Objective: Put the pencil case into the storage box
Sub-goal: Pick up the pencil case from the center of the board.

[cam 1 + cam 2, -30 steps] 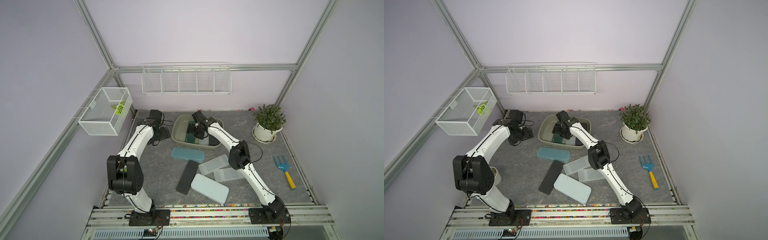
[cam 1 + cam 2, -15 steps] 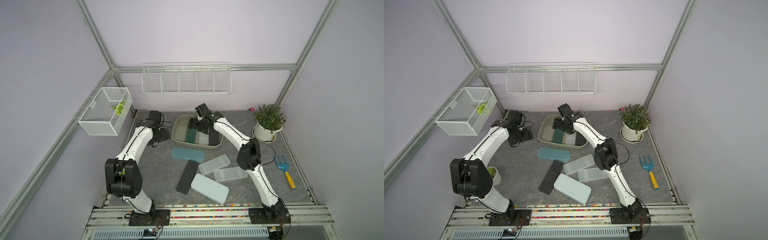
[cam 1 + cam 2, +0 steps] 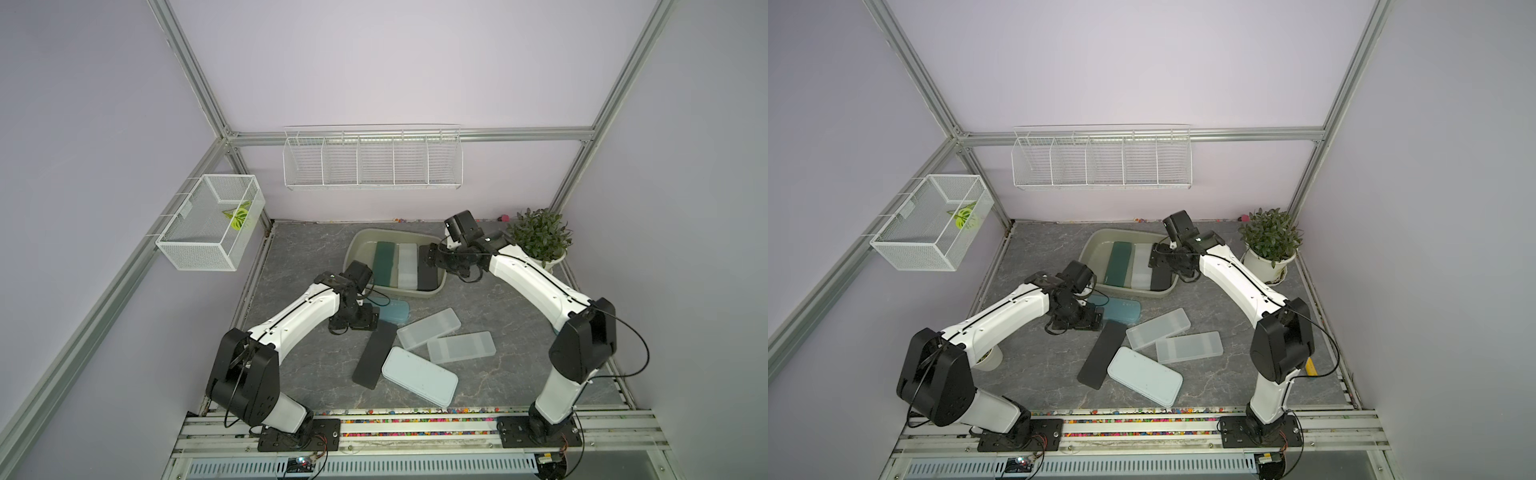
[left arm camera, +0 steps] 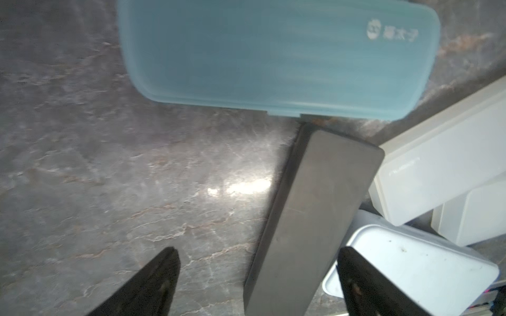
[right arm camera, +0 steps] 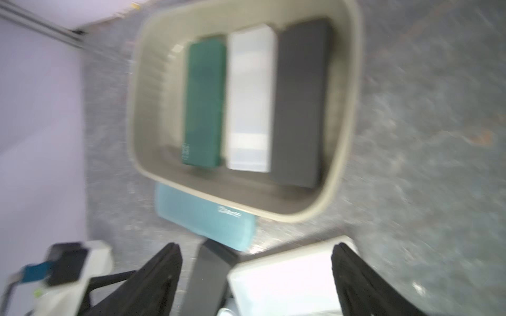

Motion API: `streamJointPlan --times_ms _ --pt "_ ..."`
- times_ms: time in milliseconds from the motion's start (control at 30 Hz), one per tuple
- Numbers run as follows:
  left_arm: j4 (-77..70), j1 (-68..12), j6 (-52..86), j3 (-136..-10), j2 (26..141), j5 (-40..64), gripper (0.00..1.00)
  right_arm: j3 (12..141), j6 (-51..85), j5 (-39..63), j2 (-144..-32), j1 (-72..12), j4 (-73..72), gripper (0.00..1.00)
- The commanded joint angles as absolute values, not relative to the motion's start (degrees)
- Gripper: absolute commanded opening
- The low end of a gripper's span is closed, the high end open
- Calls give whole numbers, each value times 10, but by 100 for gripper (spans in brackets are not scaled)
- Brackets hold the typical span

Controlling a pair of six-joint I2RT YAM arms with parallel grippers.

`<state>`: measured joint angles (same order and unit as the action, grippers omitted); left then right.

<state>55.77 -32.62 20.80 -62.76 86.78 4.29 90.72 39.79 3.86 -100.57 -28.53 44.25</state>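
Reads as robot lab cell: aluminium frame [image 3: 519, 135], bare lilac walls [image 3: 374, 62], two arms [image 3: 299, 316] bolted to front rail [image 3: 415, 434], grey mat [image 3: 299, 249] below.

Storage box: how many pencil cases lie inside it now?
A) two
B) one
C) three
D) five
C: the right wrist view shows a green case, a white case and a black case lying side by side in the box.
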Motion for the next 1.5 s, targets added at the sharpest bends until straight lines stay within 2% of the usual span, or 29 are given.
streamJointPlan --times_ms 0,167,433,767,1233,1467 --pt "511 -348 220 -625 888 62 96 842 388 27 -958 -277 439 91" --pt "485 -362 221 -654 934 59 96 781 389 26 -921 -268 436 91" --pt "478 -378 206 -674 987 66 96 757 387 21 -897 -251 444 91" --pt "485 -399 200 -650 996 72 94 728 389 20 -875 -235 441 91" --pt "482 -402 192 -628 1013 24 85 705 398 19 -866 -235 437 91" --pt "469 -403 200 -622 1031 13 75 700 397 18 -866 -235 438 91"
